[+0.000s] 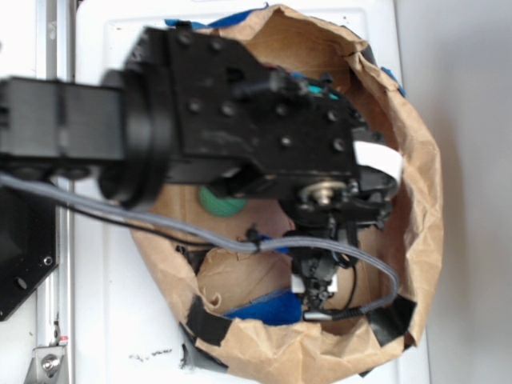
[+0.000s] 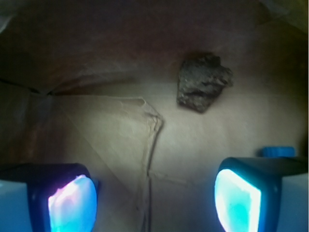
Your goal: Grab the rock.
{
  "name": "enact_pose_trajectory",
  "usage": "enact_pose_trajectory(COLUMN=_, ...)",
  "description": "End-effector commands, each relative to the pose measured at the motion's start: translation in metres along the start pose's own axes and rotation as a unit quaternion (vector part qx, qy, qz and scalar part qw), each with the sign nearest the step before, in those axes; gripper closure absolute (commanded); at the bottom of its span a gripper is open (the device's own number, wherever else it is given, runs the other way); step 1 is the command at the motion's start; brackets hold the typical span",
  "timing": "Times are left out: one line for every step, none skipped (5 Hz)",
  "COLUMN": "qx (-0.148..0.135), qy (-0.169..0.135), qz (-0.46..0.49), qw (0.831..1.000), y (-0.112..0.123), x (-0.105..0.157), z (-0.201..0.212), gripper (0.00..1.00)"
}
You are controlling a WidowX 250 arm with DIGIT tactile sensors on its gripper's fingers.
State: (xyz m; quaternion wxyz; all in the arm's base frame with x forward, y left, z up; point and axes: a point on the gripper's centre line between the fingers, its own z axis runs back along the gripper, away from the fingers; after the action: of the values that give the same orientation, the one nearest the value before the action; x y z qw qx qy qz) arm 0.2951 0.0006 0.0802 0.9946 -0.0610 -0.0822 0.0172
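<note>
so the black widowx gripper (image 2: 153,195) is hanging inside a crumpled brown paper bag (image 1: 416,160) that's rolled down into a kind of bowl. wrist view shows both glowing cyan finger pads (image 2: 237,199) spread wide apart with nothing between them, just bare paper floor with a crease running up the middle. the rough dark brown rock with tan flecks (image 2: 202,82) sits on the paper ahead of the fingers, a bit toward the right pad's side, not touching either one. from the exterior view the arm covers most of the bag, and a smooth green ball (image 1: 220,202) peeks out underneath it. can't see the rock from there.
</note>
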Motion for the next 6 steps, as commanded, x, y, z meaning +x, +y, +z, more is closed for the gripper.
enact_pose_trajectory(qx=0.017, qy=-0.046, qz=-0.011, qw=0.999, y=0.003, x=0.030, z=0.003, gripper=0.00)
enact_pose_trajectory(qx=0.025, qy=-0.044, qz=-0.005, qw=0.999, y=0.021, x=0.027, z=-0.005, gripper=0.00)
enact_pose_trajectory(qx=0.028, qy=-0.042, qz=-0.002, qw=0.999, y=0.027, x=0.023, z=-0.007, gripper=0.00)
enact_pose_trajectory(qx=0.027, qy=-0.040, qz=0.006, qw=0.999, y=0.032, x=0.019, z=-0.008, gripper=0.00)
enact_pose_trajectory(qx=0.025, qy=-0.046, qz=0.000, qw=0.999, y=0.028, x=0.019, z=-0.009, gripper=0.00)
enact_pose_trajectory(qx=0.018, qy=-0.045, qz=0.002, qw=0.999, y=0.026, x=0.017, z=-0.013, gripper=0.00)
